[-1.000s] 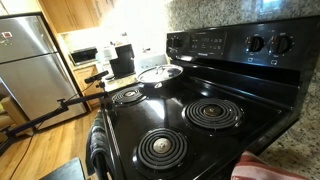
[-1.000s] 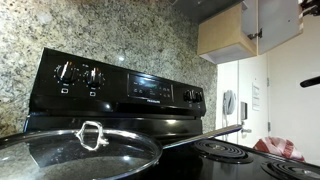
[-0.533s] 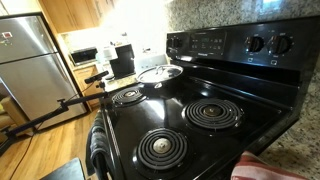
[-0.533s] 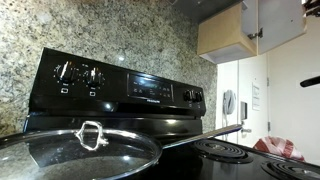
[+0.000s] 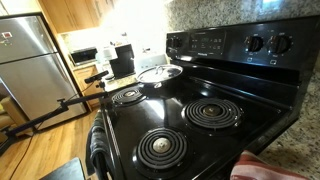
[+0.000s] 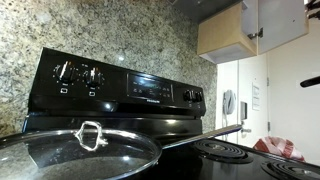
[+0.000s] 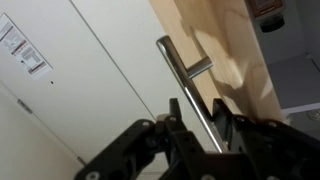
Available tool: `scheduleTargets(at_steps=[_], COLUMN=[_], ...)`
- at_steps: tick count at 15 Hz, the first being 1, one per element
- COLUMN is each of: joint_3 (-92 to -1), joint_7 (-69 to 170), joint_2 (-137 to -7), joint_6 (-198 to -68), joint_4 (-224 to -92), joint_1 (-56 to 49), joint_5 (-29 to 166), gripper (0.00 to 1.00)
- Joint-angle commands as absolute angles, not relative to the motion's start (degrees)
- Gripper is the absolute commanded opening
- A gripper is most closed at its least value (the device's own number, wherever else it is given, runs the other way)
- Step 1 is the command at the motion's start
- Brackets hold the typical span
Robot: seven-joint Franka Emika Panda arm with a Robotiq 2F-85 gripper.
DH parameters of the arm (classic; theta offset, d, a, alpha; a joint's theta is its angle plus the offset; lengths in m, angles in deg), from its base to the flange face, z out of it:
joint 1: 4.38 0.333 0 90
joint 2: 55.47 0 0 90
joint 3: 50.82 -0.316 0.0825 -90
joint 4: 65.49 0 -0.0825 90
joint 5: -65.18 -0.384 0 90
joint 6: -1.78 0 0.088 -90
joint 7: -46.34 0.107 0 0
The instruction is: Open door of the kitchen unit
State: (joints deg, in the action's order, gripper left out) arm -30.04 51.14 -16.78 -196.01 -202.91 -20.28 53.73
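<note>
Currently: my end effector point(image 7: 200, 122) straddles metal handle point(image 7: 175, 68) of wooden door point(image 7: 215, 30), bar running toward 11 o'clock; clamped or not, cannot tell.

Handle bar point(image 7: 184, 78) stands off wood door point(image 7: 222, 38); gap behind bar open; white panel point(image 7: 90, 70) far off in the background.

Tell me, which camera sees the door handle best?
The wrist view: the handle is big and close, a metal bar reaching into the end effector. In both exterior views no handle is clear; the cabinet shows only far off.
</note>
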Motion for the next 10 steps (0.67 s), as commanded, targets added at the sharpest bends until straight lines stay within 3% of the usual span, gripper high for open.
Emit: scheduleTargets(at_steps=[1,2,6,7,8,10], joint_3=[-28.4,-27.8,-28.1,-28.5,-28.4,-28.4], joint_7=[51.7,51.8,52.0,51.8,51.8,51.8], joint_2=[-15.4,-15.0,-14.7,-16.3,-16.2,-16.3], joint_6=[-196.2,-196.3,-196.3,-195.9,-195.9,-195.9], joint_4=[-205.4,-205.9,-206.4,-204.1,-204.5,-204.5], joint_1=[-20.9,-19.8,-20.4,-20.0,-20.1,-20.0], joint_5=[53.7,53.8,53.7,54.1,54.1,54.1], gripper=[0.64,0.67,0.97,1.00,0.87,1.00])
